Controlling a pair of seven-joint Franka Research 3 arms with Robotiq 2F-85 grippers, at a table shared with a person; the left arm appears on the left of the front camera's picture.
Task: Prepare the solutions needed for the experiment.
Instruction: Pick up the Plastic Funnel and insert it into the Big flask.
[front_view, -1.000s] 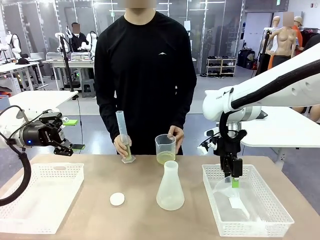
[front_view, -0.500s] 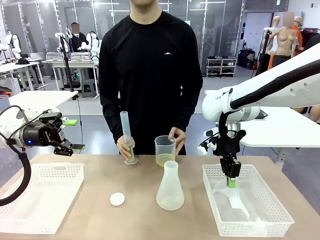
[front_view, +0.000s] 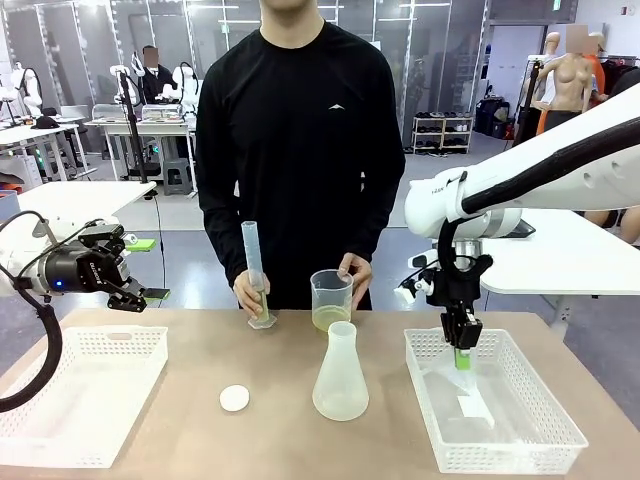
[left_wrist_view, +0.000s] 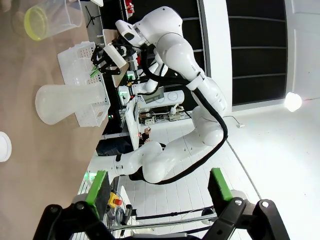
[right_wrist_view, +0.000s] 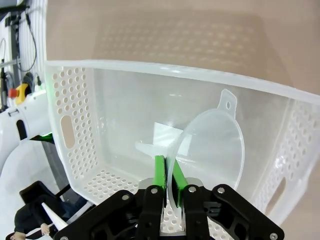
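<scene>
Now fetching: my right gripper clamps clear plastic funnel in white perforated basket | left gripper apart | next, probably: lift straight up.

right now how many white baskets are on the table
2. The left basket sits on the robot's left side; the right basket on its right, where the right gripper grips a funnel.

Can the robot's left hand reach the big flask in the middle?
Probably yes. The left gripper hangs open by the left basket, and the flask stands alone on bare table with no hand on it.
</scene>
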